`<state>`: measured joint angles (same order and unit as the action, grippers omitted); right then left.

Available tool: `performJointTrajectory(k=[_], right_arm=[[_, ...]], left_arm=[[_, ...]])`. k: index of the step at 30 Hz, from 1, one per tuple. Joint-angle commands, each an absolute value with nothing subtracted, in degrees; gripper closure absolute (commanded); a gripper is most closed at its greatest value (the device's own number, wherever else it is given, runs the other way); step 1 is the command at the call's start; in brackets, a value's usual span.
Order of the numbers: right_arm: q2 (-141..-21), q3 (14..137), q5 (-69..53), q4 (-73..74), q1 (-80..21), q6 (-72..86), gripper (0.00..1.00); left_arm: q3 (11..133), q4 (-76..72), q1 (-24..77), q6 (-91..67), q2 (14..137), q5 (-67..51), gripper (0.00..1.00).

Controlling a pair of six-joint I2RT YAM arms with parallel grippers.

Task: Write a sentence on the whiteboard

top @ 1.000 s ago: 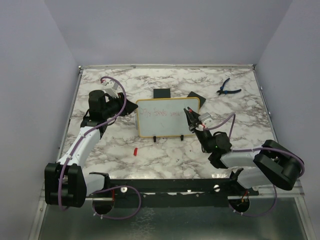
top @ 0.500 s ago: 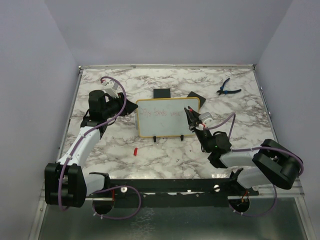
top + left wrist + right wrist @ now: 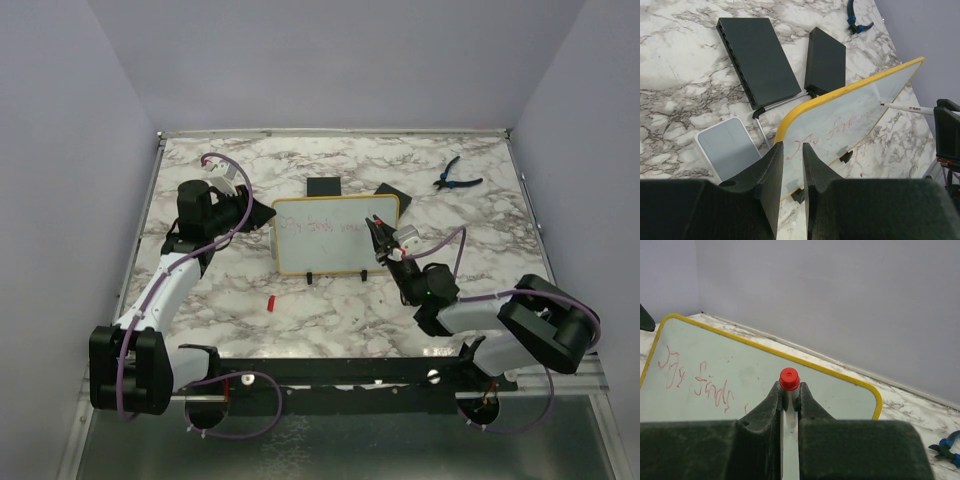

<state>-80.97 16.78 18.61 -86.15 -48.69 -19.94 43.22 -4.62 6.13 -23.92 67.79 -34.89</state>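
The whiteboard (image 3: 335, 250) stands at the table's middle on two black feet, with a yellow frame. It also shows in the left wrist view (image 3: 850, 107) and the right wrist view (image 3: 765, 375). The sentence (image 3: 320, 229) is faint red scribble across its upper part (image 3: 840, 127) (image 3: 695, 377). My left gripper (image 3: 262, 213) (image 3: 792, 155) is shut narrowly at the board's left edge. My right gripper (image 3: 378, 236) (image 3: 789, 390) is shut on a white marker (image 3: 789, 379) with a red end. The marker (image 3: 902, 106) has its tip at the board's right part.
Two black squares (image 3: 323, 187) (image 3: 390, 192) lie behind the board. Blue pliers (image 3: 456, 175) lie at the back right. A small red cap (image 3: 271, 301) lies in front of the board. A small pale pad (image 3: 727, 150) lies by the board's left edge. Purple walls surround the table.
My right gripper with the marker has shifted slightly left and up along the board. The left arm and the board have not moved.
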Motion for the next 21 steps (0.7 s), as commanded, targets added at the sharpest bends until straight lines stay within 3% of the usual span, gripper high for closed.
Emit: performJointTrajectory(k=[1,21], right_arm=[[-82.31,16.95,20.52,-89.57,-48.52,-20.1,0.99],[-80.8,14.57,20.43,-88.51,-48.52,-19.48,0.99]], left_arm=[[42.71,-5.19,6.43,-22.86,67.11,-34.89,0.77],[42.8,-5.29,6.43,-22.86,67.21,-34.98,0.77]])
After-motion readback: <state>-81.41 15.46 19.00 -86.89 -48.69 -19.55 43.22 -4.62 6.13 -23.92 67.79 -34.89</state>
